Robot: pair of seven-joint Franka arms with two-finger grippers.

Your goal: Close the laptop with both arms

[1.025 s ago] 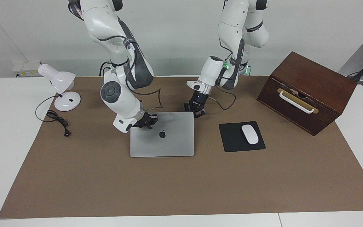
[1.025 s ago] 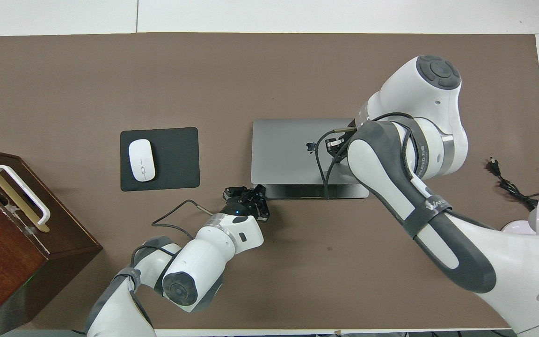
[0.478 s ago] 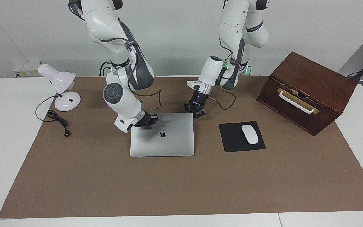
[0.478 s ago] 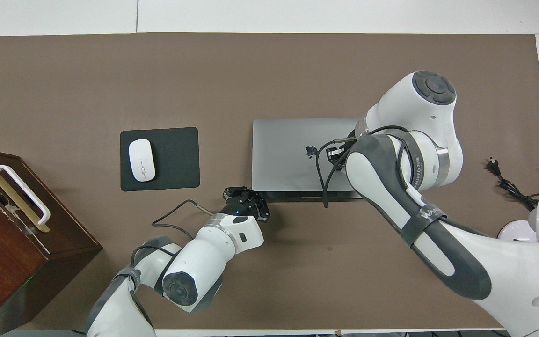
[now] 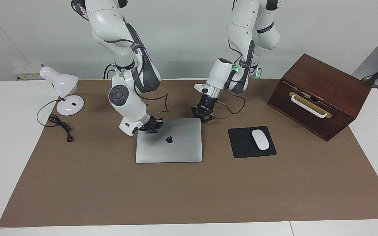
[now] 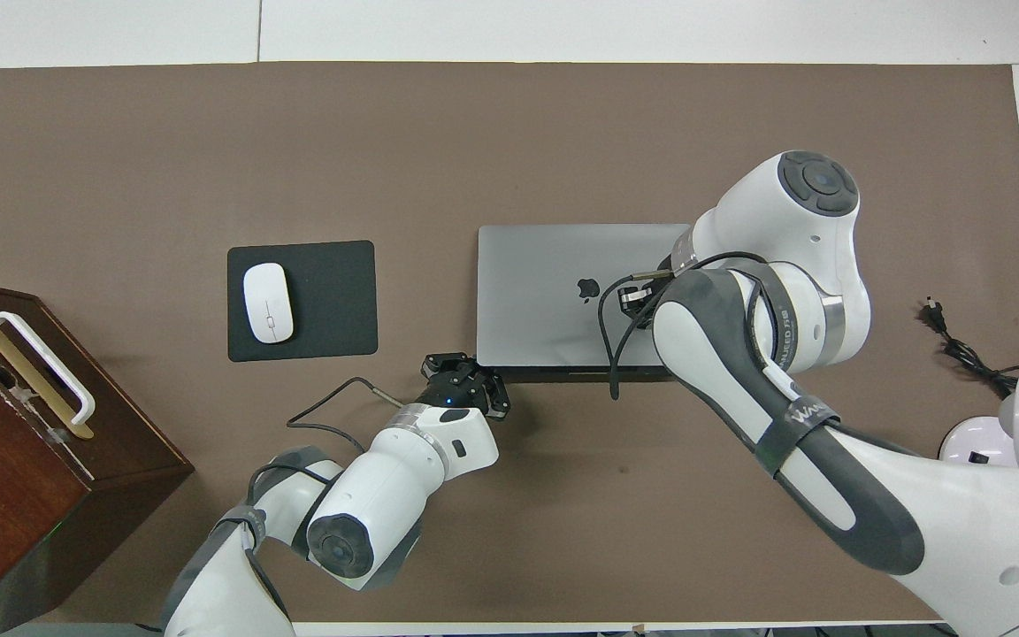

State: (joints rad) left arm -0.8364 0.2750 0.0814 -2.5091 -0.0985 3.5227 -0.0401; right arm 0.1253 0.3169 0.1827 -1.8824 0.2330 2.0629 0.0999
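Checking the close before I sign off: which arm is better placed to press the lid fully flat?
Probably the right: the right hand is shut on top of the laptop lid near the opening edge, while the left hand, also shut, sits at the laptop's corner.

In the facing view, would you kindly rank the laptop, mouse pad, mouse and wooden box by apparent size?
Largest to smallest:
1. wooden box
2. laptop, lid down
3. mouse pad
4. mouse

two glossy white jointed arms [image 5: 128,105] with dark grey bands (one carries pale lettering), thin black cables looping beside each small black gripper [image 5: 203,117], green lights above.
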